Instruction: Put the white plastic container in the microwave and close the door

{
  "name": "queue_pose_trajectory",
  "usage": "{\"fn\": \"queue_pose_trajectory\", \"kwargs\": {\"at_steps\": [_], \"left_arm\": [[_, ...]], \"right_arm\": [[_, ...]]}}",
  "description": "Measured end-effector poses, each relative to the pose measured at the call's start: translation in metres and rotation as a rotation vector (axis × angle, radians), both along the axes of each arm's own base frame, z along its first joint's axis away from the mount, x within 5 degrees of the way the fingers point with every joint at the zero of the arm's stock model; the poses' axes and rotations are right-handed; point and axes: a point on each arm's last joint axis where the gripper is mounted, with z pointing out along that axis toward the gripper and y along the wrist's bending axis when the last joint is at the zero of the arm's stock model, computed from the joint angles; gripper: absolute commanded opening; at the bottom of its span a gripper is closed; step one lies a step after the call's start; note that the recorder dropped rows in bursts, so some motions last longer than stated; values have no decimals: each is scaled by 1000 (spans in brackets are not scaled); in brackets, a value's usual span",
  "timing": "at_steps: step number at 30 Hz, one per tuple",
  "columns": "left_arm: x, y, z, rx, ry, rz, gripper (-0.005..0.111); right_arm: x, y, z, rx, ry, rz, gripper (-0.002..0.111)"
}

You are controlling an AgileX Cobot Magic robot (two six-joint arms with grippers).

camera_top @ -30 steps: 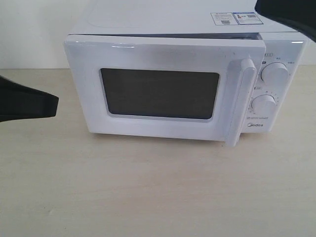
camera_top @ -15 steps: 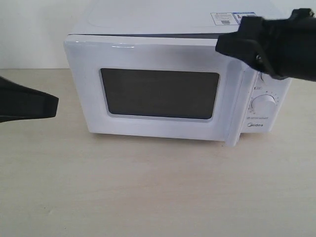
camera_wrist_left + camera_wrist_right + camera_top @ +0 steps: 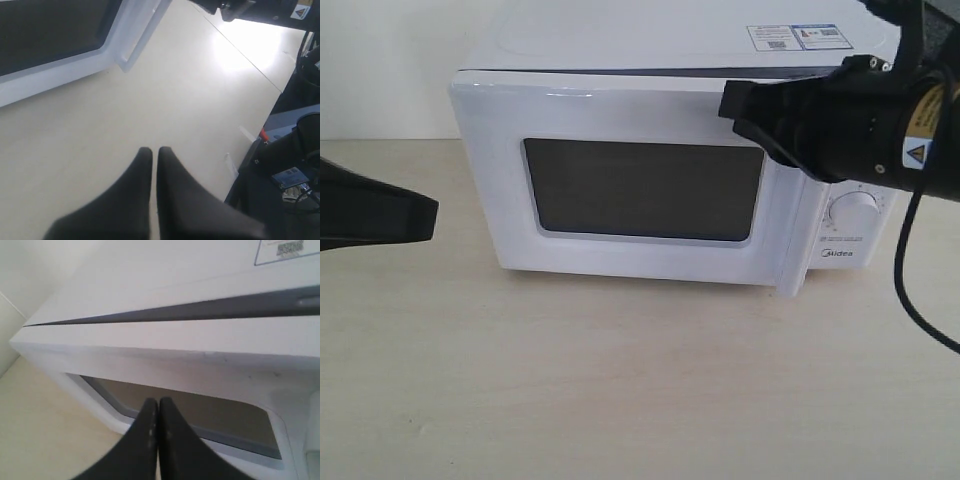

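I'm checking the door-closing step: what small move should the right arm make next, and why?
Probably push the shut right gripper forward against the door, near its handle side. A dark gap shows between the door's top edge and the body of the microwave, so the door looks ajar rather than latched. The gripper's tip sits just in front of the door panel.

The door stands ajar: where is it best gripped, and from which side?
Probably the vertical bar handle on the door's right edge, approached from the front with the jaws either side of the bar. It stands proud of the flat face, and the top gap widens toward it.
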Motion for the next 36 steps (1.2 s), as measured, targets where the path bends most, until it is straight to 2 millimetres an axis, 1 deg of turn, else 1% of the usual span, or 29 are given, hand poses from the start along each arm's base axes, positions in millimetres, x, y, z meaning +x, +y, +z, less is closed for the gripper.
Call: {"fn": "queue_pose_trajectory", "kwargs": {"at_steps": [5,11,16,26,30,36], "left_arm": [[0,0,0,0,0,0,4],[0,0,0,1,0,0,4],[0,0,0,1,0,0,4],[0,0,0,1,0,0,4],[0,0,0,1,0,0,4],[0,0,0,1,0,0,4]], "right_arm": [[9,7,-11,16,6,15,0],[18,10,-19,7,-2,0,0],[21,9,-21,-45,-41,-8,0],[25,6,-14,-100,-158,-20,0],[27,6,-17,-109,-156,-33,0],[34,8,-26,-113,-155,-58,0]]}}
